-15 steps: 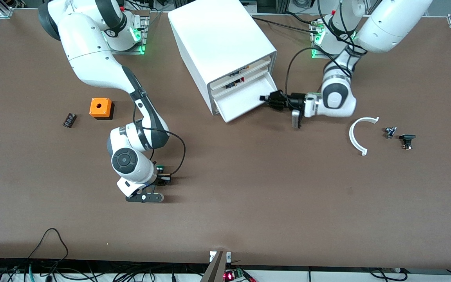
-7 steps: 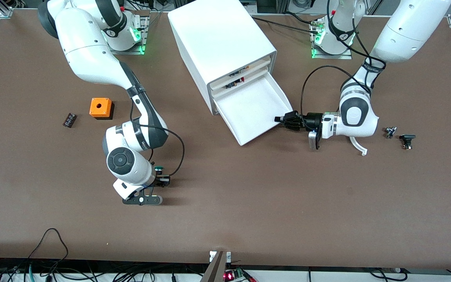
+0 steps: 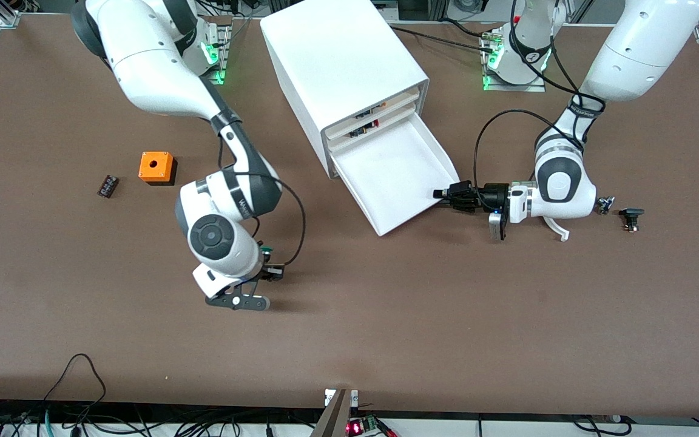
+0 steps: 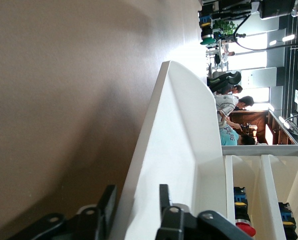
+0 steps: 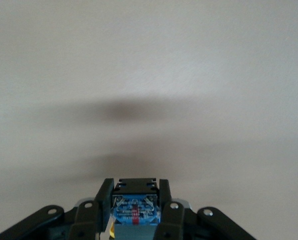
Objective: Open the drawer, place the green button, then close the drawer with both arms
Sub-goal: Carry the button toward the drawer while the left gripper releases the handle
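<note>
The left gripper (image 3: 454, 195) opens around the long white plastic drawer's (image 3: 395, 173) front rim to let go of it, pulled out, while the right gripper (image 3: 267, 267), above the brown worktop (image 3: 386, 315), has its fingers (image 5: 165, 196) clamped on the green-capped button (image 3: 266, 250), ready to carry it in.

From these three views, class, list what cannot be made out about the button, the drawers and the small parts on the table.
- The button: in the front view the right gripper and wrist hide its body; the right wrist view shows only one end.
- The upper drawers: contents too small in the front view, cut off by the edge in the left wrist view.
- The drawer corner: covered by the left gripper.
- Small black parts: too small to identify.
</note>
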